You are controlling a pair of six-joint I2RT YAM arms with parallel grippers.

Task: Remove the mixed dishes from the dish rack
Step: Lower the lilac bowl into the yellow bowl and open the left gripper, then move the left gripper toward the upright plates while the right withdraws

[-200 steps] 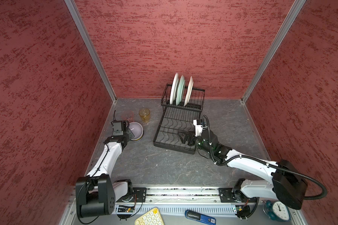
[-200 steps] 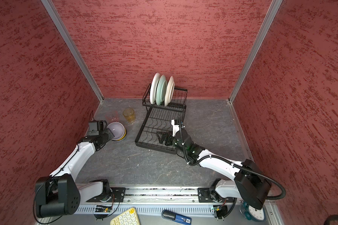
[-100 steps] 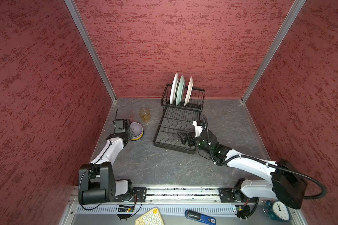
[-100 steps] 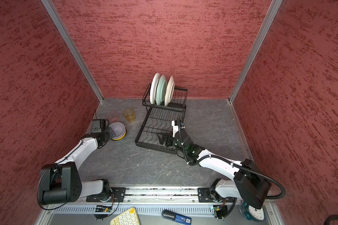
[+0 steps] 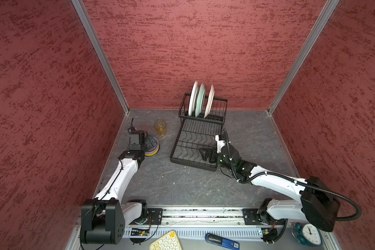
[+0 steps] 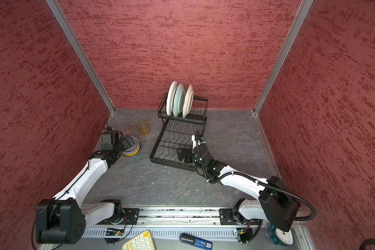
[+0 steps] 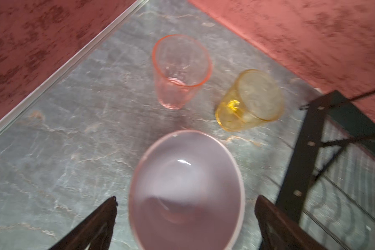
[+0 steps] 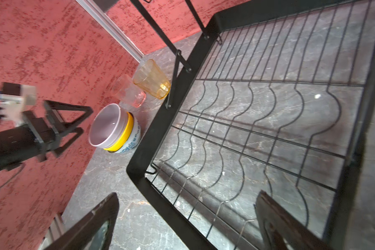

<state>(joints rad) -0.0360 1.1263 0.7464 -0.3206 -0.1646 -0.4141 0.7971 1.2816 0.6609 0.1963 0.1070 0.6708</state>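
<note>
resting in the yellow bowl (image 8: 129,128) near the back left corner of the bench (image 5: 182,190), the lilac bowl (image 7: 186,173) is free: your left claw (image 7: 186,197) has just sprung open around it. your right claw (image 8: 187,193) hangs open over the rack (image 8: 155,129), its lower level bare. three plates (image 5: 200,100) remain at its raised end.

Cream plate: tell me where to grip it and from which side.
Pinch the cream plate by its top rim, straight down from above: it stands on edge in the raised basket, rim clear above the wires, with a gap to the pale green plate.
</note>
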